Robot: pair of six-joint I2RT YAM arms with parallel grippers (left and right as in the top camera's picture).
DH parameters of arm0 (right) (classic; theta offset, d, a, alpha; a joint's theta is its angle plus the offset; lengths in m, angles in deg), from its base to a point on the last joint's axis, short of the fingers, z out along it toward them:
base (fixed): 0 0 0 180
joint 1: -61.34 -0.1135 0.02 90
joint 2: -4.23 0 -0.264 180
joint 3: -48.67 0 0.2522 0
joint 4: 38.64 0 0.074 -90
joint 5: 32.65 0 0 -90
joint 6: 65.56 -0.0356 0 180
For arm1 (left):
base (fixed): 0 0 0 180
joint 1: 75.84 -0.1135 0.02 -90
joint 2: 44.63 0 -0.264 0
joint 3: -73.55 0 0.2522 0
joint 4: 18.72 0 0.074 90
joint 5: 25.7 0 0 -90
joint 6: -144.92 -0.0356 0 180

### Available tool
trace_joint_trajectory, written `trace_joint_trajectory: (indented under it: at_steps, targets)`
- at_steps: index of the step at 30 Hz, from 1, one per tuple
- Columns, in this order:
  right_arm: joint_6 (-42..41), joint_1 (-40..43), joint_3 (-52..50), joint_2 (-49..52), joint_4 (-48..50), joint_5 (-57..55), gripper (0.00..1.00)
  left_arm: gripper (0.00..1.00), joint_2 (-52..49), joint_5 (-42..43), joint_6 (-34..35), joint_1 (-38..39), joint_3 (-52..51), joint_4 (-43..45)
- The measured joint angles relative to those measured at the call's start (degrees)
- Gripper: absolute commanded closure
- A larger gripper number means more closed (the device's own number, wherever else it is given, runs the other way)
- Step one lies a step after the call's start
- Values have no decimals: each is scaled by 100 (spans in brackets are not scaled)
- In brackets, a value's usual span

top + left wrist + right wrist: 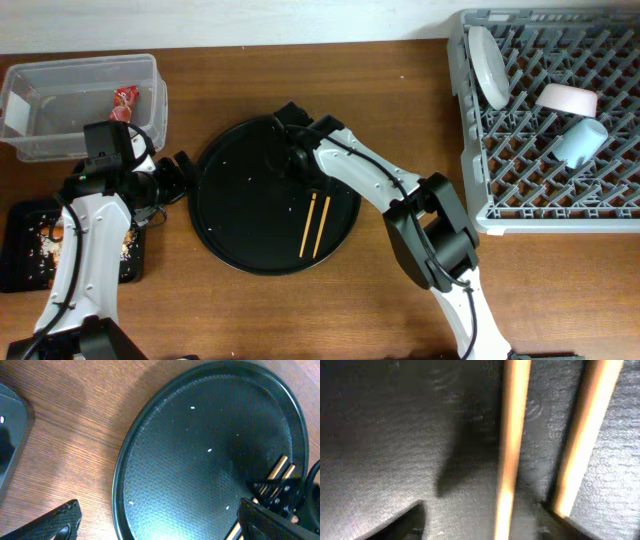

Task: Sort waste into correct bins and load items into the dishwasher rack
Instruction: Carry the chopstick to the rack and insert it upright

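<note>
Centre frame, overhead: right gripper (482, 520) low over round black tray (230, 228), jaws apart astride one wooden chopstick (512, 435), not clamped. Left gripper (165, 522) spread wide at tray's left rim. Dishwasher rack (540, 215) upper right.

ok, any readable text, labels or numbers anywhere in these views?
None readable.
White label on the tub: no legible print at this size.
Red wrapper in the tub: any print too small to read.
Rack, round tray, chopsticks: no markings seen.
</note>
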Motion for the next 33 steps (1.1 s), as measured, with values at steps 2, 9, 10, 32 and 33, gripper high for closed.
trace_joint_trajectory:
  at_steps: [2,9,10,32,33]
  targets:
    - [7,7,-109,-50,17,-81,64,1,0,0,0,0,0,-2]
    - [11,20,-289,-129,13,-247,89,1,0,0,0,0,0,0]
    - [26,20,-297,-136,9,-256,92,1,0,0,0,0,0,-2]
    - [1388,1250,3648,195,-3790,72,96,1,0,0,0,0,0,-2]
    - [1700,1556,4116,195,-3989,92,96,1,0,0,0,0,0,2]
